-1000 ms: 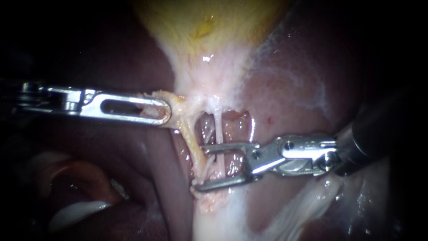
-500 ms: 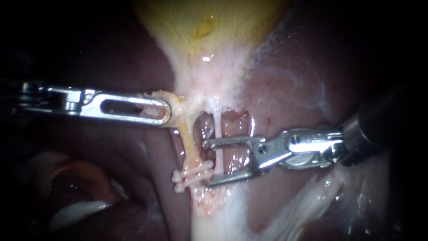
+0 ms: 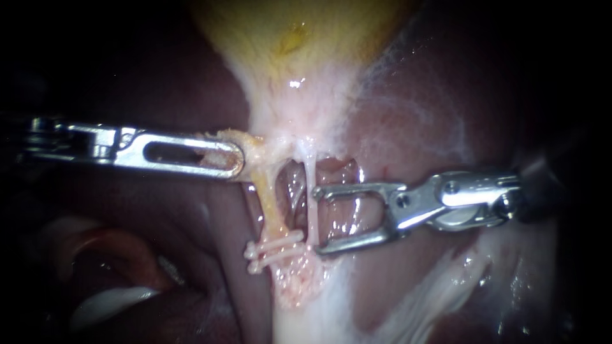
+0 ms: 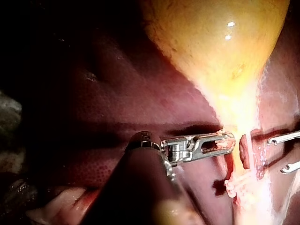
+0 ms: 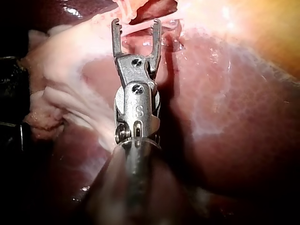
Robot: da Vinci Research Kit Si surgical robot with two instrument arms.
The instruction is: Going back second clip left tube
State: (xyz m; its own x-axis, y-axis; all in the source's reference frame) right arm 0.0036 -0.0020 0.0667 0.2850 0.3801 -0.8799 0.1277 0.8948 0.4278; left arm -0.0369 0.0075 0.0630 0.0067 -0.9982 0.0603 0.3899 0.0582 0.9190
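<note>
The yellowish left tube point(image 3: 271, 204) runs down from the gallbladder point(image 3: 299, 38) and carries two white clips point(image 3: 274, 248) side by side near its lower end. My right instrument point(image 3: 317, 220) stands to the right of that tube with its jaws open and empty. A thin pale right tube point(image 3: 311, 185) lies just at their mouth. My left instrument point(image 3: 220, 158) is shut on pale tissue at the gallbladder's neck and holds it leftward. In the left wrist view, the left instrument point(image 4: 220, 143) grips that tissue, with the clips point(image 4: 232, 185) beyond. In the right wrist view, the right instrument point(image 5: 136, 23) stands open.
Dark red liver point(image 3: 446, 95) surrounds the site on both sides. A window of bare tissue point(image 3: 338, 191) opens between and beside the two tubes. A whitish band point(image 3: 306, 312) runs down below the clips. Pale folds point(image 3: 108, 299) lie at lower right.
My right instrument has drawn back to the right, off the left tube, its jaws staying open. The two white clips on that tube now show. The left instrument has held still.
</note>
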